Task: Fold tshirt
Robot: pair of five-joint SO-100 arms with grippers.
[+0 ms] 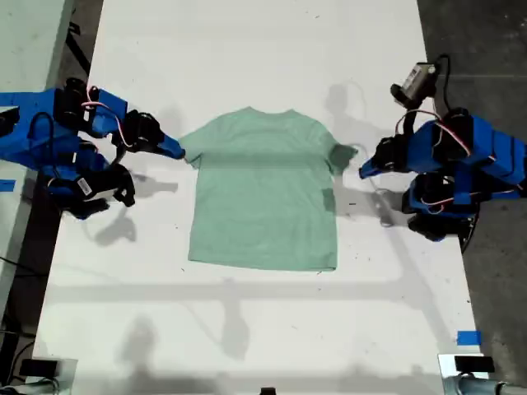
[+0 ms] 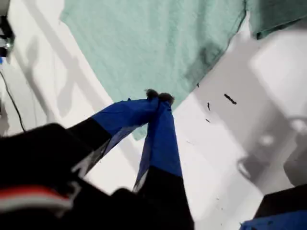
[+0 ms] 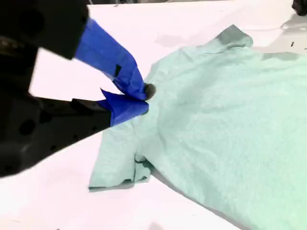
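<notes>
The pale mint-green tshirt [image 1: 263, 197] lies flat on the white table, collar toward the exterior view's top. My second gripper [image 3: 144, 96] is the one at the exterior view's left [image 1: 181, 152]. It is shut above the cloth where shoulder and sleeve [image 3: 117, 172] meet. At the exterior view's right, my first gripper [image 1: 362, 171] is at the other sleeve [image 1: 342, 155], which is rumpled and shadowed. In the first wrist view its tips [image 2: 156, 96] are pressed together at a corner of the cloth [image 2: 144, 48], and no cloth is held between the fingers.
Small black marks [image 1: 350, 203] dot the white table [image 1: 263, 329] beside the shirt, on the exterior view's right. Blue tape [image 1: 468, 337] sits at that view's lower right. Dark floor borders the table on both sides, with cables by each arm base.
</notes>
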